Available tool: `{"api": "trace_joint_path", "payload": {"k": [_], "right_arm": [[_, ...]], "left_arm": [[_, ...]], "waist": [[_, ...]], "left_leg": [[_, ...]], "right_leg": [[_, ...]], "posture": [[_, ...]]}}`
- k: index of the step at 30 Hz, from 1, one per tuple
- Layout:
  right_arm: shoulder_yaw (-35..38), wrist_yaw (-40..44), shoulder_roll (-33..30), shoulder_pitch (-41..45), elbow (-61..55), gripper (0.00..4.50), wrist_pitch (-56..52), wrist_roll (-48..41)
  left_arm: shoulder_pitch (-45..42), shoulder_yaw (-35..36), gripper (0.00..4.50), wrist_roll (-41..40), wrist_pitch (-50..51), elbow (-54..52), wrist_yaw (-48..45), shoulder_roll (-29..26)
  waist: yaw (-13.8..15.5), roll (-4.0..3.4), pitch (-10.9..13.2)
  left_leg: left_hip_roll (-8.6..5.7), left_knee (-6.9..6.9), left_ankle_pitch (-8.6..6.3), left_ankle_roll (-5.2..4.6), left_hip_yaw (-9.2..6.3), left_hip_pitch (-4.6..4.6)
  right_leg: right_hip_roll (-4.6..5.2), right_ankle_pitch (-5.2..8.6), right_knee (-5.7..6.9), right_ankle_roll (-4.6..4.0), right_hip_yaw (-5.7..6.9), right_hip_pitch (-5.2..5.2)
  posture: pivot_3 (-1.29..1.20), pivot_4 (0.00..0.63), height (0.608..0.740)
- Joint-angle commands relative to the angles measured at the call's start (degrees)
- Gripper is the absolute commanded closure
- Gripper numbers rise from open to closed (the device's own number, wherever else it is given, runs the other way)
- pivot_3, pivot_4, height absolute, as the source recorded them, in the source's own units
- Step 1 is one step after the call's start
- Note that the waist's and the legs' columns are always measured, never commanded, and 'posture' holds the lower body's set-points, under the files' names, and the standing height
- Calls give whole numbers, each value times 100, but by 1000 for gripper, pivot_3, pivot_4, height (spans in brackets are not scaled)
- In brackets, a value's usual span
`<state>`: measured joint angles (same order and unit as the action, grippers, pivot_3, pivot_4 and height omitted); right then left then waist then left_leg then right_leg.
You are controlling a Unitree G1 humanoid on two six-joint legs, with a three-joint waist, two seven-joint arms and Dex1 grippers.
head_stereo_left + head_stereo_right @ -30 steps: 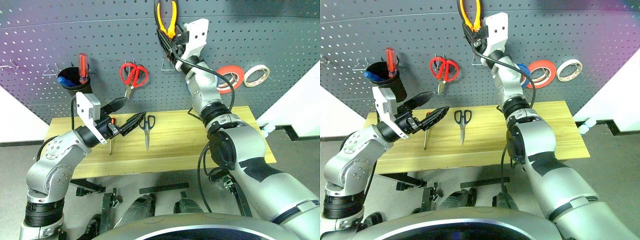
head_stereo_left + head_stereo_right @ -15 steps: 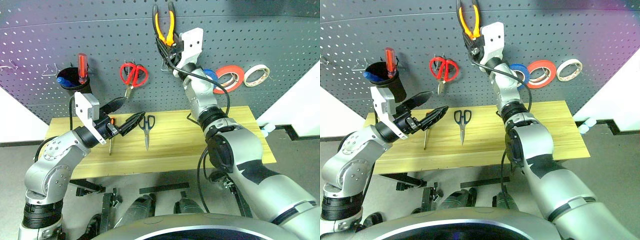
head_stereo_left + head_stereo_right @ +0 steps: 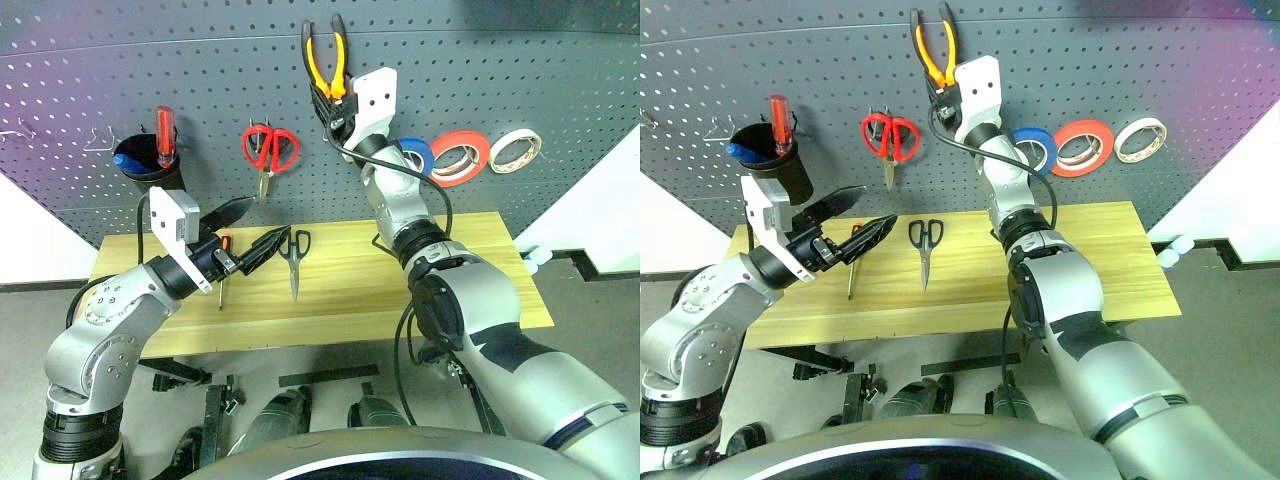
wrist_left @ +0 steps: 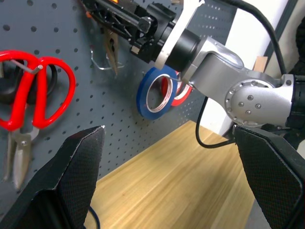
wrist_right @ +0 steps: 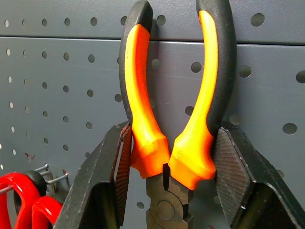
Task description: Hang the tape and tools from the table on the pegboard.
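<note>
Dark grey pegboard [image 3: 520, 70] fills the wall ahead of me, dotted with rows of small holes, and the yellowish wood-grain table [image 3: 470, 290] runs below it.

My right gripper [image 3: 330, 98] is up against the board, fingers pinching the pliers [image 5: 174, 133] just above the pivot, orange-and-black handles pointing upward and splayed. The wire hook [image 4: 102, 59] sits just below them, near the steel nose. My worry: the handles are smooth, curved rubber and my pads hold only that narrow waist, so if I let go before the hook catches, the pliers slide straight down to the table. They could also swivel in my grip, since I clamp near the joint.

The blue tape [image 3: 413, 154] already hangs just right of my wrist, a thin ring with a white core, touching the red-orange roll [image 3: 458, 155]; a careless withdrawal of my forearm could knock it off its peg.

My left gripper [image 3: 250, 228] hovers over the table's left part, jaws spread wide, holding nothing. Beneath it lies the thin screwdriver [image 3: 222, 268], and right of that the dark-handled scissors [image 3: 294, 252], flat on the wood, blades toward the near edge. Red scissors [image 3: 267, 150] hang on the board above.
</note>
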<state>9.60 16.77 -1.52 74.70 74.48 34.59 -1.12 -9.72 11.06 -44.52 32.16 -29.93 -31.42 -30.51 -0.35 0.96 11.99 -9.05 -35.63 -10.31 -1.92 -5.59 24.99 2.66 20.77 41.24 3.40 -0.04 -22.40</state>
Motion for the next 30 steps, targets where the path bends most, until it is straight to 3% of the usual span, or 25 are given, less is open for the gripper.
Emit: {"api": "trace_joint_path", "payload": {"k": [1,30], "right_arm": [[178,-75,-54,337,-181,2407,149,-186],[292,164,-139,504,-231,2407,123,-400]], "left_arm": [[-19,122,0,-101,-37,-241,19,-30],[-30,79,0,-76,-51,-238,20,34]], "waist": [[3,0,0],[-9,-5,4]], "left_leg": [[0,0,0,0,0,0],[0,8,1,1,0,0]], "right_leg": [[0,0,0,0,0,0],[0,0,-4,0,-2,-1]], "posture": [[147,193,740],[139,188,740]]}}
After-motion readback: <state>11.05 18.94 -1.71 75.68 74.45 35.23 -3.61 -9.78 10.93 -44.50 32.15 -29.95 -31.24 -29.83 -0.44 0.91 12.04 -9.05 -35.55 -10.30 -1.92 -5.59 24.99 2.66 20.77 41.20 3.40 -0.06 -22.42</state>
